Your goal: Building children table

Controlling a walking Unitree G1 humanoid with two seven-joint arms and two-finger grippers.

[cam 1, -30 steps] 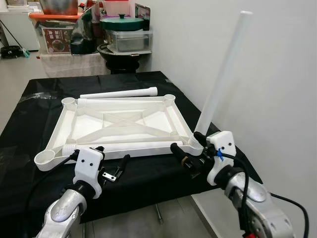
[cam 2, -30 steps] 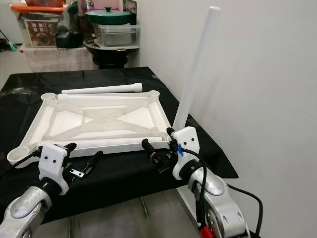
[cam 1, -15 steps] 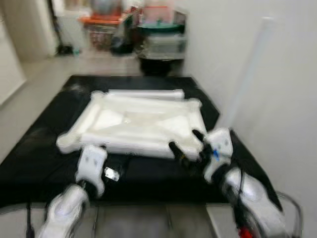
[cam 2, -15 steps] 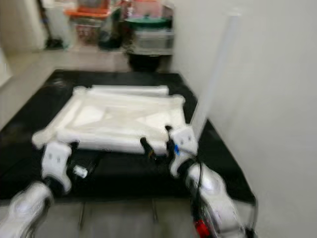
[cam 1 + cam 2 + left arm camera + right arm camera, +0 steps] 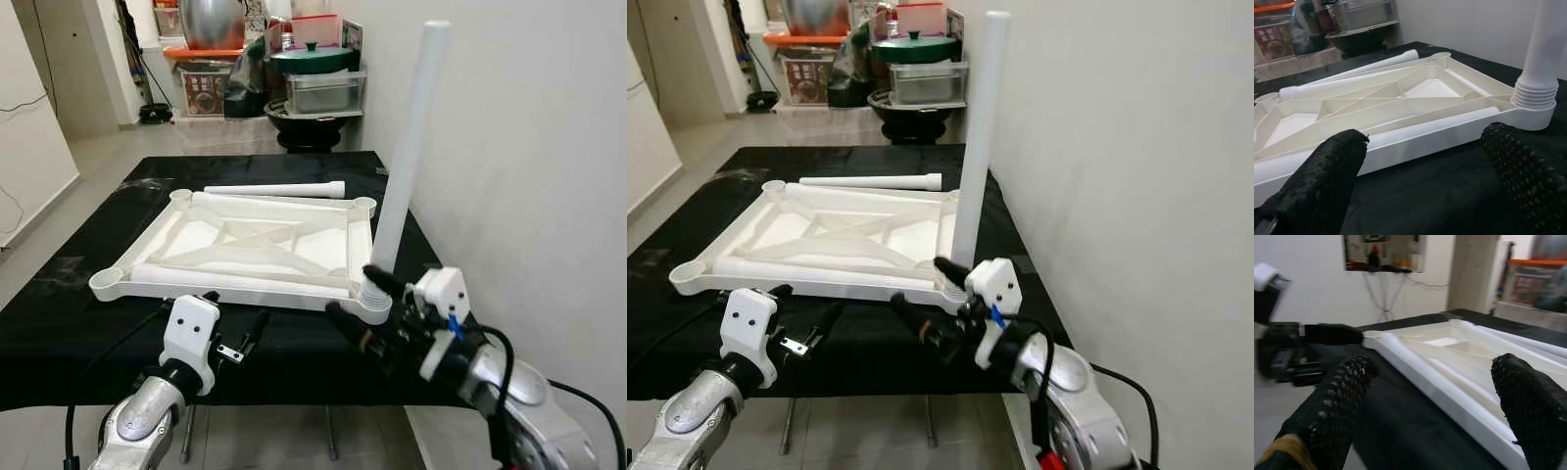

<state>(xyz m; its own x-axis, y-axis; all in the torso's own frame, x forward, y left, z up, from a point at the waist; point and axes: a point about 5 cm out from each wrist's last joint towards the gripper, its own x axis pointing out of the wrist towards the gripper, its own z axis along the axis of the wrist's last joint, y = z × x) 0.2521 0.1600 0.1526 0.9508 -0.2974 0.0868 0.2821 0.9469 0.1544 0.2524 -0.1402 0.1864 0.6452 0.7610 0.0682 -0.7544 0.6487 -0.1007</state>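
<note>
The white table top [image 5: 265, 240] lies upside down on the black-covered table [image 5: 98, 211]. One white leg [image 5: 404, 147] stands upright in its near right corner socket [image 5: 1533, 100]. A second leg [image 5: 245, 280] lies inside the frame along the near rim. A third leg [image 5: 276, 189] lies loose behind the far rim. My right gripper [image 5: 364, 302] is open just in front of the upright leg's base, with one finger [image 5: 1533, 411] beside the socket. My left gripper [image 5: 235, 313] is open over the black cloth before the near rim, holding nothing.
A white wall [image 5: 529, 147] runs close along the table's right side. Behind the table stand a green-lidded pot [image 5: 313, 56], a metal container [image 5: 325, 90] and other clutter. Open floor [image 5: 108, 147] lies to the left. The table's front edge [image 5: 294, 397] is right under my grippers.
The whole picture shifted, so the camera moved. The upright leg stands straighter than before; the other parts on the table look unmoved. Both grippers stay open near the front rim.
</note>
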